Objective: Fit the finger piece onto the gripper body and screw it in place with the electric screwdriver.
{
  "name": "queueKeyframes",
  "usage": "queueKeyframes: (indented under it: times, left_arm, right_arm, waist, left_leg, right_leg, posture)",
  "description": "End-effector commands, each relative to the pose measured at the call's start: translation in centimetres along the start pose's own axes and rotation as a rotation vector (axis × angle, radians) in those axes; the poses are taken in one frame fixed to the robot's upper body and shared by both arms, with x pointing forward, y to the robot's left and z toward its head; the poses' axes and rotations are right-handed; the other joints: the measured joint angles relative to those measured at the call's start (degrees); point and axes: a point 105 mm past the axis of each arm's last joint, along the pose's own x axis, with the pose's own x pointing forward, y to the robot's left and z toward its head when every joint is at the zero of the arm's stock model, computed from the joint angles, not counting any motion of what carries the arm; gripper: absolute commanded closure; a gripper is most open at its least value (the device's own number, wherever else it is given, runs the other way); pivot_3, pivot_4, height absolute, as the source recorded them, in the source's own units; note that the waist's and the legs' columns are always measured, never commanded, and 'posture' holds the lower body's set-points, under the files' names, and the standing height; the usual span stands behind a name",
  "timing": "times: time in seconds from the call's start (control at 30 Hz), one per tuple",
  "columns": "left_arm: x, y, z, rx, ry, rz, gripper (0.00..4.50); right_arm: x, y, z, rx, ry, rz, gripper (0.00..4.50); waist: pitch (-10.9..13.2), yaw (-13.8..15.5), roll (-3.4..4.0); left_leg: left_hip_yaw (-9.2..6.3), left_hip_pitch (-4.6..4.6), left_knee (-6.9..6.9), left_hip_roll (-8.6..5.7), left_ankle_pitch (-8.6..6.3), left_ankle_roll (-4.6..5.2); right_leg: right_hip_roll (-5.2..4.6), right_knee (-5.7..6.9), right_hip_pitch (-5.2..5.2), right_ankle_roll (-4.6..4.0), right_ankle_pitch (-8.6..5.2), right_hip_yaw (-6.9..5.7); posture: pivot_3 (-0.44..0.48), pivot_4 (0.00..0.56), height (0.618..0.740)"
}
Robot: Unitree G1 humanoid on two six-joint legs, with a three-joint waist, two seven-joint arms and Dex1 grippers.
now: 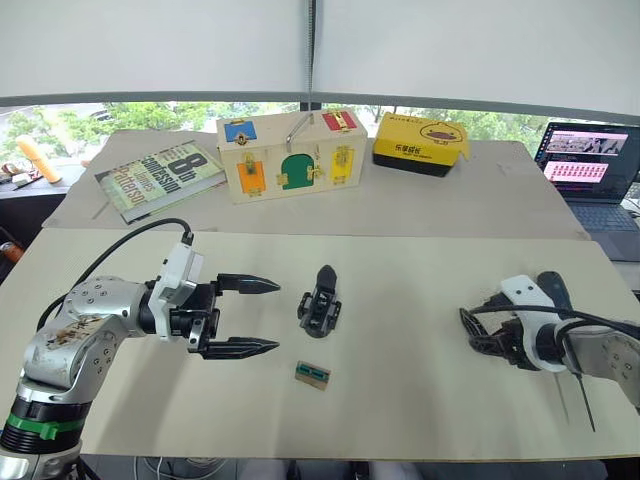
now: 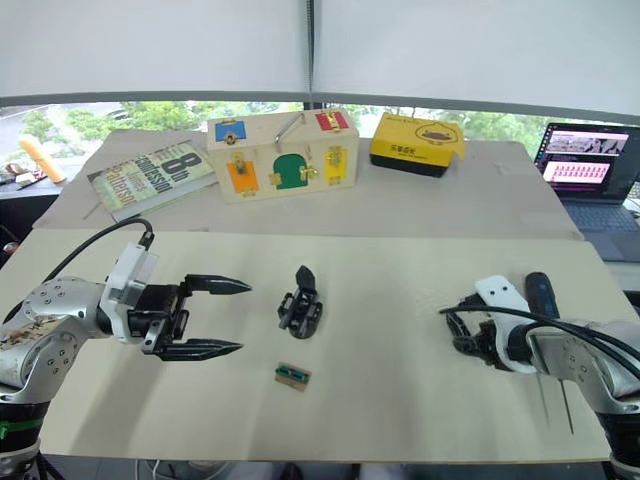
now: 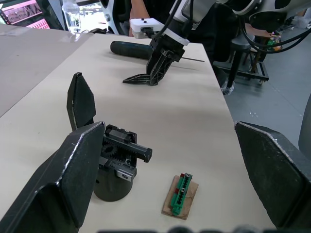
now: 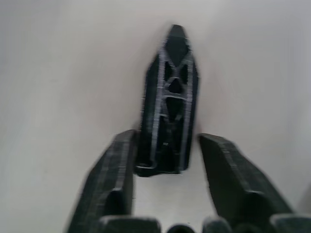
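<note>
The light, rigid finger piece (image 4: 167,104) lay between the right gripper's (image 4: 167,160) parted fingers, best pinched across its ribbed flanks.

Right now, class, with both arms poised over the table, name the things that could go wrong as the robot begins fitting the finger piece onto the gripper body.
1. The finger piece lies flat between the right gripper's open fingers, one side looser; closing could skew or push it away.
2. The electric screwdriver lies just behind that gripper, so a sweep might roll it toward the table edge.
3. The open left gripper faces the freestanding gripper body; a bump could topple it onto the small green block.
</note>
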Motion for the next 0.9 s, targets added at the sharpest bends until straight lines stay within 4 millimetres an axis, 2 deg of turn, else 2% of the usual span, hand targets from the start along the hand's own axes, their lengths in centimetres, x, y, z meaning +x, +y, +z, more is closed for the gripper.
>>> queueKeyframes:
  times: [0.03, 0.13, 0.2, 0.23, 0.3, 0.33, 0.43, 0.53, 0.63, 0.77, 0.9]
  left_arm:
    - [-0.2, -0.5, 1.3, 0.013, -0.013, -0.025, 0.00]
    - [-0.3, -0.3, 2.3, -0.015, -0.063, -0.009, 0.00]
    - [0.0, 0.6, 3.4, -0.041, -0.131, 0.034, 0.00]
    - [0.1, 1.5, 3.9, -0.115, -0.171, 0.093, 0.00]
    - [0.5, 3.5, 4.1, -0.271, -0.212, 0.220, 0.00]
    - [0.6, 3.9, 4.3, -0.306, -0.224, 0.249, 0.00]
    - [1.1, 4.5, 5.6, -0.325, -0.313, 0.277, 0.00]
    - [2.3, 6.1, 7.1, -0.347, -0.449, 0.347, 0.00]
    - [3.5, 6.8, 7.8, -0.377, -0.511, 0.362, 0.00]
    - [5.4, 7.0, 8.2, -0.395, -0.552, 0.340, 0.00]
    - [6.7, 7.7, 8.3, -0.427, -0.595, 0.363, 0.00]
  right_arm:
    - [-0.6, -1.0, -0.8, -0.036, 0.008, -0.026, 3.38]
    - [-1.8, -1.6, 0.6, -0.088, -0.102, -0.033, 3.38]
    - [-2.9, -1.0, 2.9, -0.175, -0.273, -0.021, 3.38]
    - [-3.8, -0.5, 4.8, -0.261, -0.381, -0.051, 3.38]
    - [-5.7, 1.9, 8.0, -0.413, -0.589, -0.057, 3.38]
    - [-6.2, 2.7, 8.8, -0.445, -0.648, -0.058, 3.38]
    - [-7.4, 4.6, 11.3, -0.506, -0.824, -0.081, 3.38]
    - [-9.1, 8.1, 14.9, -0.548, -1.053, -0.071, 3.38]
    - [-9.7, 9.9, 16.5, -0.600, -1.148, -0.067, 3.38]
    - [-9.5, 12.4, 17.9, -0.664, -1.209, -0.032, 3.38]
    - [-9.4, 13.5, 18.6, -0.705, -1.243, -0.022, 3.38]
  waist:
    - [0.0, 0.3, 0.00]
    - [0.0, 0.5, 0.01]
    - [0.0, 0.4, 0.03]
    - [0.1, 0.3, 0.04]
    - [0.1, 0.1, 0.07]
    - [0.1, -0.1, 0.07]
    - [0.1, -0.5, 0.05]
    - [0.1, -0.5, 0.04]
    - [0.1, -0.3, 0.05]
    - [0.1, -0.2, 0.05]
    - [0.1, -0.1, 0.05]
  left_leg:
    - [-0.02, -0.02, -0.01, -0.01, 0.00, 0.00]
    - [-0.08, -0.11, -0.02, -0.05, 0.00, 0.00]
    - [-0.08, -0.12, -0.03, -0.08, 0.00, 0.00]
    - [-0.08, -0.13, -0.02, -0.07, 0.00, 0.00]
    - [-0.10, -0.08, 0.00, -0.07, 0.01, -0.02]
    - [-0.15, -0.03, 0.00, -0.06, 0.05, -0.09]
    - [-0.14, 0.12, -0.14, 0.01, 0.17, -0.30]
    - [-0.10, 0.11, -0.09, 0.01, 0.19, -0.33]
    - [-0.11, 0.06, -0.07, -0.04, 0.22, -0.36]
    - [-0.11, 0.03, -0.11, -0.08, 0.23, -0.36]
    - [-0.20, -0.04, -0.10, -0.12, 0.23, -0.36]
  right_leg:
    - [0.00, -0.01, 0.00, 0.00, -0.01, -0.05]
    - [-0.04, -0.06, -0.02, 0.04, -0.03, -0.30]
    - [-0.07, -0.06, -0.03, 0.07, -0.05, -0.40]
    - [-0.07, -0.05, -0.03, 0.07, -0.05, -0.40]
    - [-0.08, 0.02, -0.01, 0.09, -0.06, -0.29]
    - [-0.07, 0.03, 0.02, 0.20, -0.12, -0.06]
    - [0.05, 0.12, 0.04, 0.35, -0.22, 0.14]
    - [0.08, 0.17, -0.02, -0.10, 0.03, 0.14]
    - [0.09, 0.15, -0.03, -0.19, 0.09, 0.10]
    - [0.11, 0.10, -0.03, -0.19, 0.09, -0.35]
    - [0.10, 0.06, -0.02, -0.20, 0.09, -0.56]
  posture:
    - [0.000, 0.150, 0.740]
    - [0.000, 0.150, 0.740]
    - [0.000, 0.150, 0.740]
    - [0.000, 0.150, 0.740]
    - [0.000, 0.150, 0.740]
    - [0.000, 0.150, 0.740]
    - [0.000, 0.150, 0.740]
    - [0.000, 0.150, 0.740]
    - [0.000, 0.150, 0.740]
    - [0.000, 0.150, 0.740]
    - [0.000, 0.150, 0.740]
